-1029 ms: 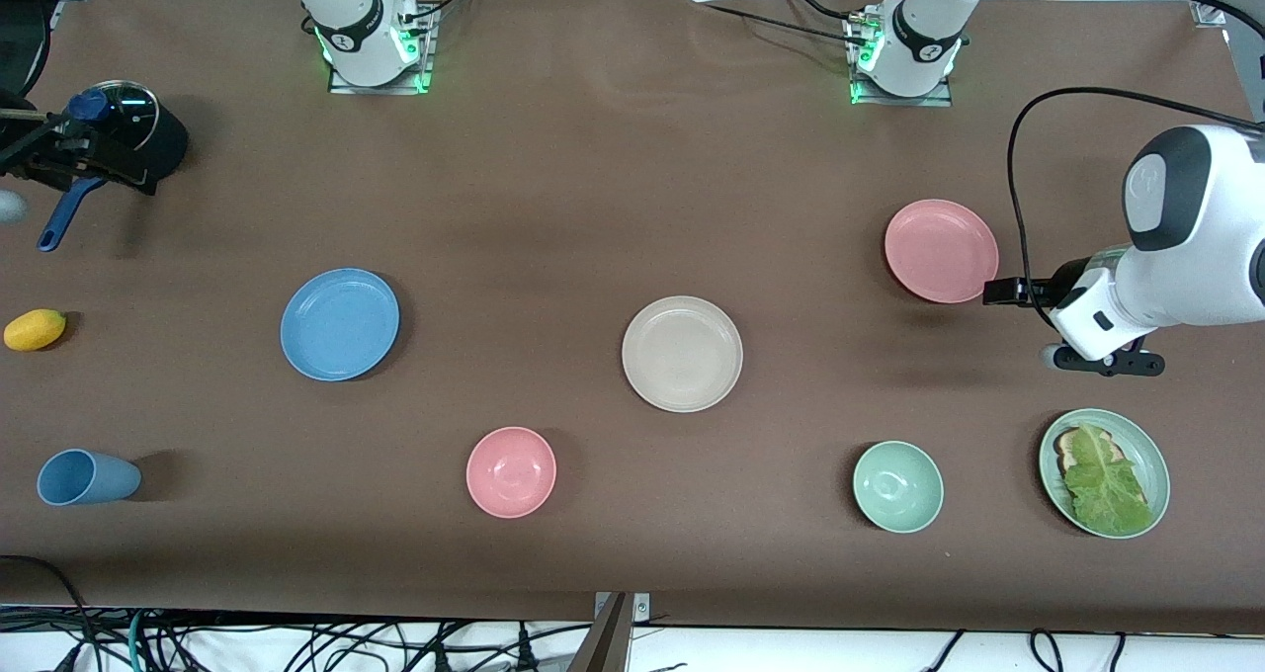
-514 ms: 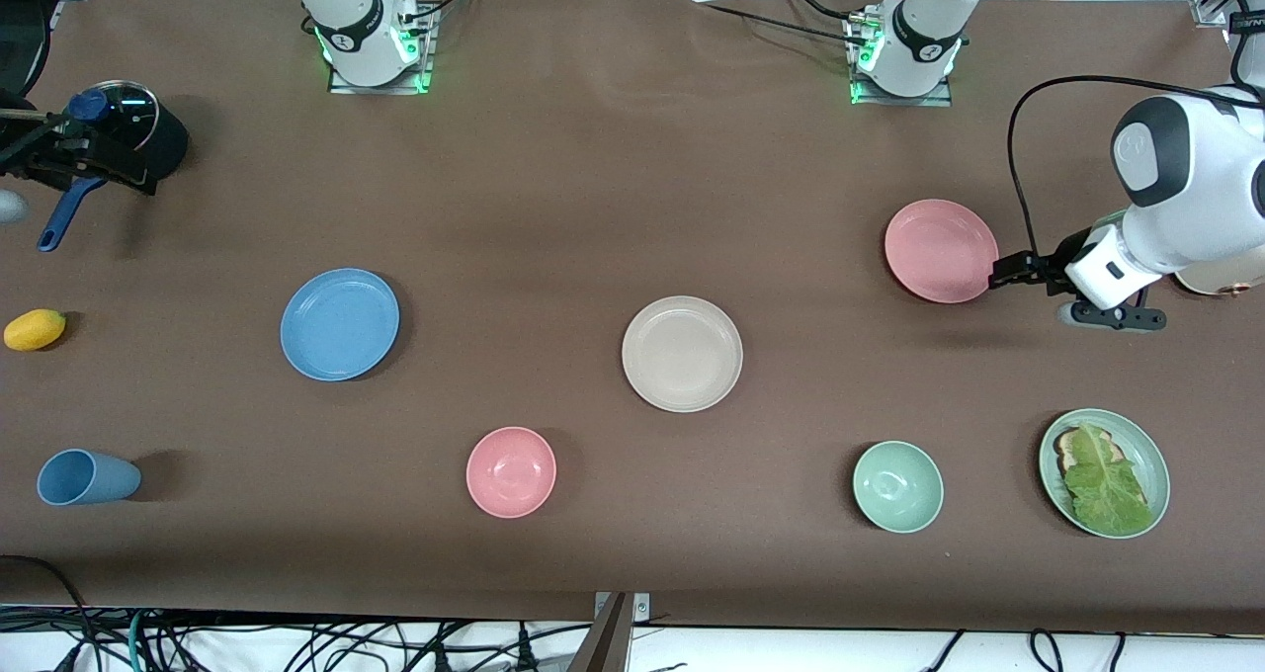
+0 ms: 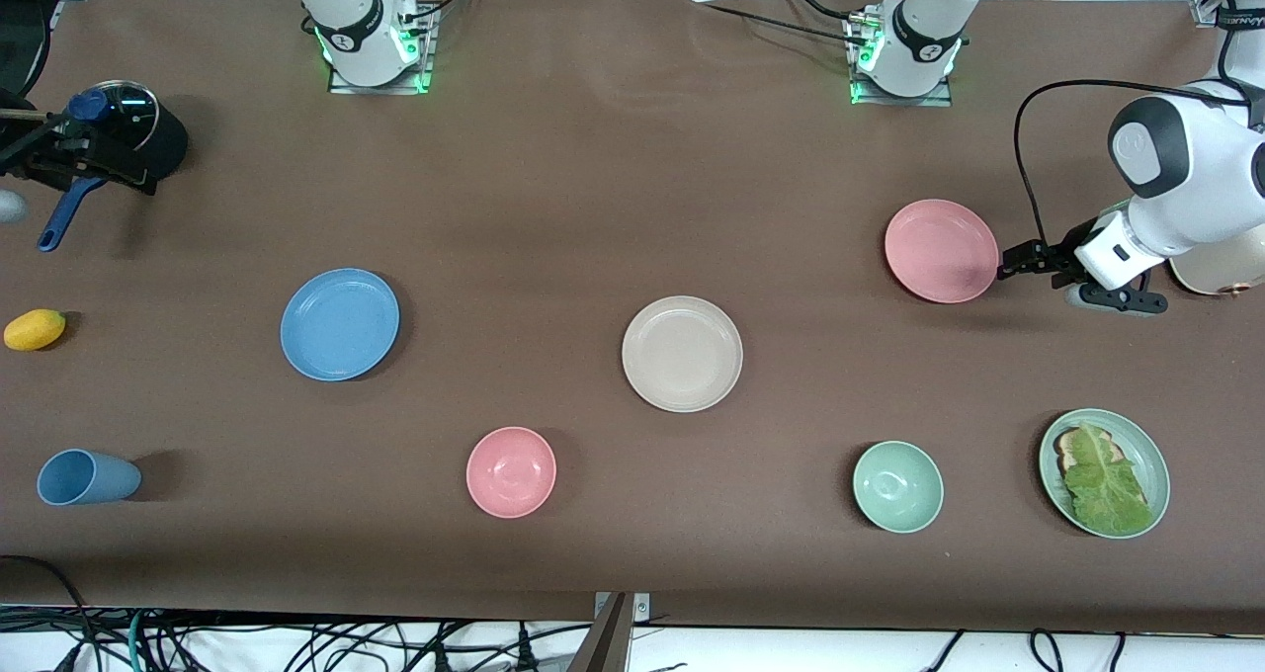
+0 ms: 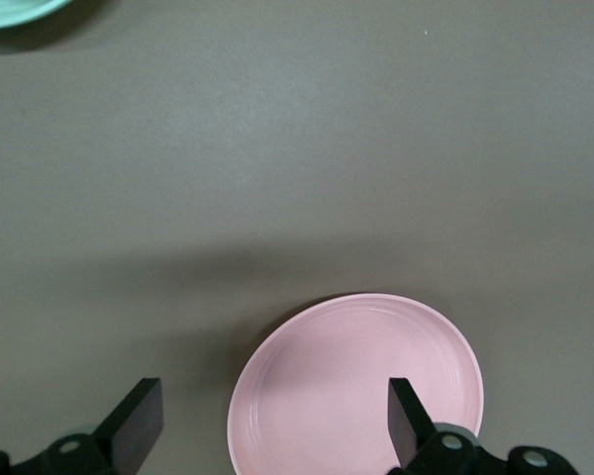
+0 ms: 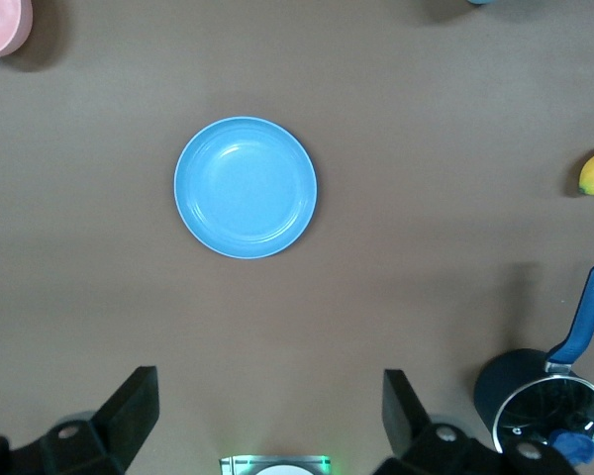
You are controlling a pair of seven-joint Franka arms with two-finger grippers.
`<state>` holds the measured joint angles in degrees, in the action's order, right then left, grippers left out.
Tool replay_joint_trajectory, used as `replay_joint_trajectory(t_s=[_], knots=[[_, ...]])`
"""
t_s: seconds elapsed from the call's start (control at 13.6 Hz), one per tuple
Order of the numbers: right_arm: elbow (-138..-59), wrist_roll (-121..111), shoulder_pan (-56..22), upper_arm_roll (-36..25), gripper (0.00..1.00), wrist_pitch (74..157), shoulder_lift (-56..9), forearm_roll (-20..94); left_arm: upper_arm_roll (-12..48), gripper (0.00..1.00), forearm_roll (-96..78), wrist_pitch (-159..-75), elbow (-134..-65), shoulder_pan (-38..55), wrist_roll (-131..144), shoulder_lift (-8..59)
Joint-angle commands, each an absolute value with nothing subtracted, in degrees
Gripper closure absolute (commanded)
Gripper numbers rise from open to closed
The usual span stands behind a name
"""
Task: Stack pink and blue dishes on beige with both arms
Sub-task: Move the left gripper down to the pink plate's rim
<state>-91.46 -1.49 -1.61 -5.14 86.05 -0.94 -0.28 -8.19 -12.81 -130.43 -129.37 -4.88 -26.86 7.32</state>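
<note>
A brown bench [image 3: 593, 188] carries a blue plate [image 3: 340, 324], beige plate [image 3: 682, 354], pink plate [image 3: 940, 250], pink bowl [image 3: 511, 471], green bowl [image 3: 897, 486], a green plate [image 3: 1146, 450] of lettuce [image 3: 1105, 484], blue cup [image 3: 87, 477], dark pot [image 3: 128, 133] and what looks like a lemon [image 3: 35, 329].

The beige plate [image 3: 682, 354] lies between 2 plates [image 3: 340, 324] [image 3: 941, 251].

The front camera sits high, facing the arm bases across the worktop [image 3: 593, 158], and covers its whole surface. The left wrist camera looks straight down at close range on the pink plate [image 4: 354, 391], also visible in the front view [image 3: 941, 250]. The right wrist camera looks down from higher up on the blue plate [image 5: 245, 187], shared with the front view [image 3: 339, 323].
</note>
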Motion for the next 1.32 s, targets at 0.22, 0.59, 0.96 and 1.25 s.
replay_joint_trajectory(t_s=[0.22, 0.59, 0.96, 1.25], knots=[[-90.44, -1.41, -1.05, -4.66, 0.0, 85.52, -1.23, -0.88, -8.09, 0.0, -19.59, -135.25, -135.07, -6.95, -38.85, 6.16], [-90.44, -1.41, -1.05, -4.66, 0.0, 85.52, -1.23, -0.97, -8.17, 0.0, -23.29, -140.88, -142.02, -7.2, -41.03, 5.19], [-90.44, -1.41, -1.05, -4.66, 0.0, 85.52, -1.23, -0.97, -9.49, 0.0, -27.25, -142.12, -144.14, -7.91, -48.16, 5.45], [-90.44, -1.41, -1.05, -4.66, 0.0, 85.52, -1.23, -0.88, -9.49, 0.0, -27.42, -142.29, -144.14, -9.32, -50.19, 6.67]])
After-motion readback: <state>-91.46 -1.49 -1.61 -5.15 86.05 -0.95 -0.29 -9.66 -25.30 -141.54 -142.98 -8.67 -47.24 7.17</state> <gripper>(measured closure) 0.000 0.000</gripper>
